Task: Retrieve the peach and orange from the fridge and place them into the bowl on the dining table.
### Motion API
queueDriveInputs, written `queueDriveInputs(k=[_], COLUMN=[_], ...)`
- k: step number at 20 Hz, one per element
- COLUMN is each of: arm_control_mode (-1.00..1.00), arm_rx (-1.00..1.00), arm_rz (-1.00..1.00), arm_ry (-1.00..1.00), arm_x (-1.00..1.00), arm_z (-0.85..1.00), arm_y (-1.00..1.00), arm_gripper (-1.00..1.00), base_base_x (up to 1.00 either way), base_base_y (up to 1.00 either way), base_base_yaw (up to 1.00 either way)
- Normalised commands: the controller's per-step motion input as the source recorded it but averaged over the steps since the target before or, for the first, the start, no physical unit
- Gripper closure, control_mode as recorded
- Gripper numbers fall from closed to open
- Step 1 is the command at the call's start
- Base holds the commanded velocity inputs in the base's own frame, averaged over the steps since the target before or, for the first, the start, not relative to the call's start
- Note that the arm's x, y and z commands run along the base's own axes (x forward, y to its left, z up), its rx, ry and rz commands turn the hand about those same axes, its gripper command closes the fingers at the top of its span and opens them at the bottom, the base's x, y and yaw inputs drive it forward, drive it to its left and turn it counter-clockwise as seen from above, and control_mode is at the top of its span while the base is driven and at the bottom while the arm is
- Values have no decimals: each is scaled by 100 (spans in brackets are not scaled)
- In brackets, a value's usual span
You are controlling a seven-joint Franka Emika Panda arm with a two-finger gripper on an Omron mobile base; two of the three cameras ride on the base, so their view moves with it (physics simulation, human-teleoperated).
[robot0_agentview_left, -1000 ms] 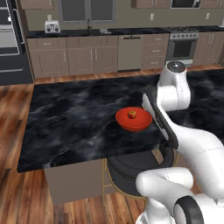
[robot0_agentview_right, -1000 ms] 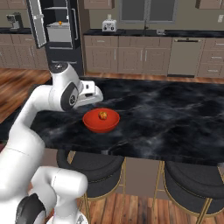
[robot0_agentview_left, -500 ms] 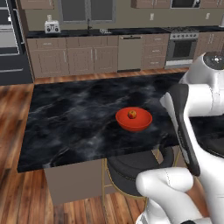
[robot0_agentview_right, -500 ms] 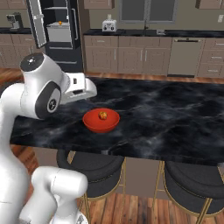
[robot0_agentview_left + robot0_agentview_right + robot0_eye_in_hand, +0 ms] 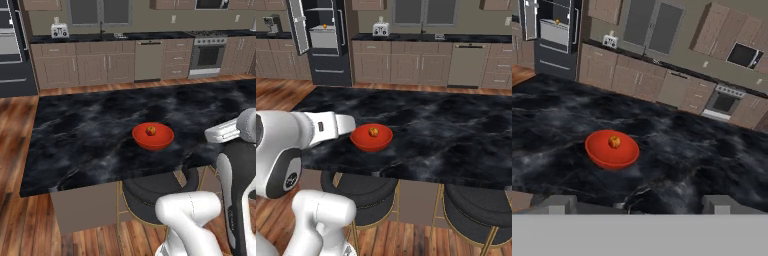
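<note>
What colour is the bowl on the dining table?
Glossy red-orange; the bowl shows best in the hand view.

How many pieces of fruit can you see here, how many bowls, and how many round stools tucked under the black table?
Fruit: 2 (the peach in the bowl, the orange on a shelf in the open fridge)
Bowls: 1 (the red bowl on the dining table)
Stools: 2 ()
Total: 5

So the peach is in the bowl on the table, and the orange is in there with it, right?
Not quite. The peach does lie in the bowl on the table, but it lies there alone. The hand view shows the orange on a shelf in the open fridge.
</note>
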Motion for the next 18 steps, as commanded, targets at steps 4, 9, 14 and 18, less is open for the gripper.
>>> queueDriveInputs(k=[4, 9, 14, 18], arm_control_mode=[-100, -100, 100, 100], arm_rx=[9, 9, 1, 0], arm_rz=[0, 0, 0, 0], arm_ry=[-6, 3, 2, 0], arm_x=[-37, -1, 0, 0], arm_z=[0, 14, 0, 0], arm_y=[0, 0, 0, 0], arm_gripper=[-100, -100, -100, -100], base_base_x=[0, 0, 0, -4], base_base_y=[0, 0, 45, 99], base_base_yaw=[0, 0, 0, 0])
